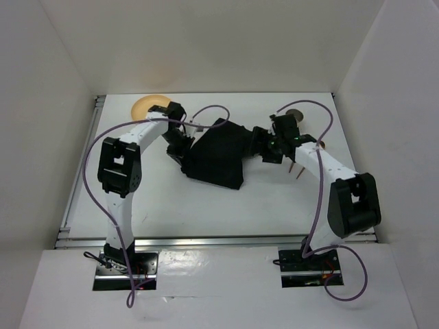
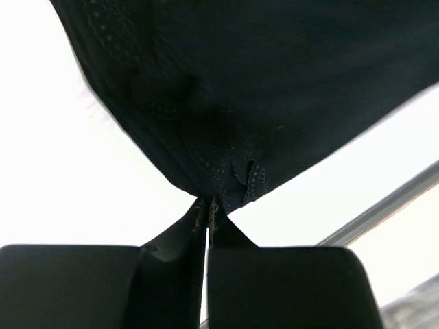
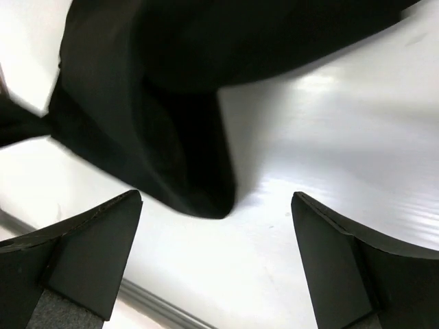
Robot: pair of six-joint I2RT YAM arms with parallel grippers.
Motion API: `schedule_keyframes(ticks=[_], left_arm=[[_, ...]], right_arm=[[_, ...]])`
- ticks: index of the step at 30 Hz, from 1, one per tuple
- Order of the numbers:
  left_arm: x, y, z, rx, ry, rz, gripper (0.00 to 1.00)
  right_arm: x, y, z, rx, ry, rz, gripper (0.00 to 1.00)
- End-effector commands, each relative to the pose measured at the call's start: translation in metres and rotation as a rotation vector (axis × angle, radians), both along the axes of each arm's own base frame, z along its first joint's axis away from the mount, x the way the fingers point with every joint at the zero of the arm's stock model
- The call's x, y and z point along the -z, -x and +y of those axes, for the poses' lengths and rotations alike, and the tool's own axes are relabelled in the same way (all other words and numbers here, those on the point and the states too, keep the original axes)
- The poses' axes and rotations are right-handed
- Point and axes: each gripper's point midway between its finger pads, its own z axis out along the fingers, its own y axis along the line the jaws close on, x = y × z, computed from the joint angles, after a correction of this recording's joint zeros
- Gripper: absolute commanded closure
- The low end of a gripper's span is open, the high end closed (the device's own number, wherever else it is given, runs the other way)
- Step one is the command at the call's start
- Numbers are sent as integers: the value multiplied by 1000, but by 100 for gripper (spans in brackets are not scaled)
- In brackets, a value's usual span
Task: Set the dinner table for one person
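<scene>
The dinner table [image 1: 206, 205] is a large white top with a silver rail. A black cloth mat [image 1: 219, 156] lies crumpled and partly lifted at its middle. My left gripper [image 1: 180, 149] is at the mat's left corner. In the left wrist view the left gripper [image 2: 208, 205] is shut on a pinched corner of the mat [image 2: 226, 103], which hangs taut above the white top [image 2: 55, 171]. My right gripper [image 1: 259, 147] is at the mat's right edge. In the right wrist view the right gripper [image 3: 216, 205] is open, with a fold of the mat [image 3: 171, 137] just ahead of the jaws and no contact.
A tan round plate [image 1: 147, 105] lies at the far left back, behind the left arm. A small grey round item [image 1: 293, 112] sits at the back right. Thin wooden utensils [image 1: 298, 171] lie beside the right arm. White walls close in three sides. The rail [image 2: 384, 205] runs along the table's left and front edges.
</scene>
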Motion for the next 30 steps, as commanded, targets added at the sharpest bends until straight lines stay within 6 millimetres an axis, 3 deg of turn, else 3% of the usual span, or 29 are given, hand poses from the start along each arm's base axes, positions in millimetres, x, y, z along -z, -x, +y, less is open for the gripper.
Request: schedule_keyframes(ticks=[1, 5, 7, 10, 13, 16, 17, 20, 26, 30], left_arm=[[-110, -19, 1, 41, 68, -279, 100], [-168, -14, -15, 46, 165, -365, 100], [-183, -10, -23, 53, 222, -375, 100], [-206, -6, -34, 67, 303, -386, 100], [-223, -7, -39, 69, 334, -401, 100], [-245, -8, -37, 72, 338, -452, 100], [-248, -9, -38, 73, 340, -463, 100], [-256, -8, -37, 83, 345, -490, 100], [-267, 7, -40, 130, 374, -526, 100], [-271, 12, -39, 148, 383, -545, 100]], right_arm=[[-23, -13, -27, 67, -37, -46, 2], [-21, -3, -5, -114, -132, -63, 1], [-19, 11, 15, -230, -155, -87, 1], [-5, 17, 18, -237, -132, -95, 0], [1, 3, 6, -103, -141, -89, 0], [25, -10, -27, 81, -194, 31, 0], [18, -15, -22, 74, -284, 36, 0], [24, -23, -19, 79, -383, 66, 0], [57, -37, -12, 122, -361, 186, 0], [67, -51, -6, 141, -372, 207, 0]])
